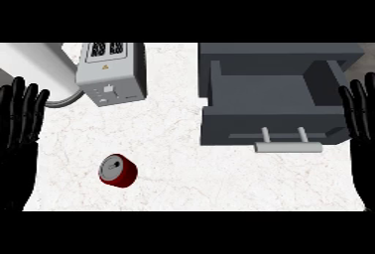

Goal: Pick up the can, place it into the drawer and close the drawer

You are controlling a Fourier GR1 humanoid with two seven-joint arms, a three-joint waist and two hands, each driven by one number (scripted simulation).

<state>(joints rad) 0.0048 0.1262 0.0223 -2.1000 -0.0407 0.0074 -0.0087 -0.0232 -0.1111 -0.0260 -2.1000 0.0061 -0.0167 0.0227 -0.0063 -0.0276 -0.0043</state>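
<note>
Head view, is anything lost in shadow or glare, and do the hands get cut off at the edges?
Head view: light is even, with no glare on the white counter; the red can casts only a faint shadow; the open drawer is dark grey inside but readable; the left hand and the right hand are both cropped by the side edges.

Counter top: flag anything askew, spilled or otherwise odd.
Nothing spilled or damaged. The red can stands on the counter, the drawer is pulled open with nothing visible inside, and the toaster sits slightly turned.
</note>
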